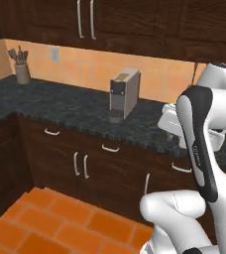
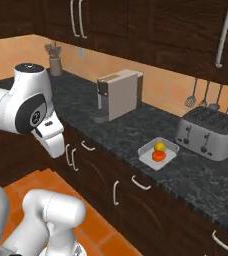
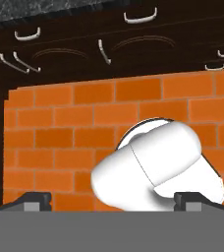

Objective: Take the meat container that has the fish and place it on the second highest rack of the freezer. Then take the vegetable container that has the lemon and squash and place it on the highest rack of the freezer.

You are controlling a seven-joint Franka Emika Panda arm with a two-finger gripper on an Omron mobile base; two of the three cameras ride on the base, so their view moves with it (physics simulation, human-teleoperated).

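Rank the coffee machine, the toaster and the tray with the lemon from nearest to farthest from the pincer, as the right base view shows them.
1. Coffee machine: on the counter, just right of the open pincer.
2. Tray with the lemon: further right, near the counter's front edge.
3. Toaster: farthest right, at the back of the counter.

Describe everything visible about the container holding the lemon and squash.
The vegetable container is a shallow, square white tray with a raised rim, plastic by its look. It sits flat on the dark speckled counter, in front of the silver toaster, open-topped. Inside, the yellow lemon touches the orange-red squash. Nothing else touches it.
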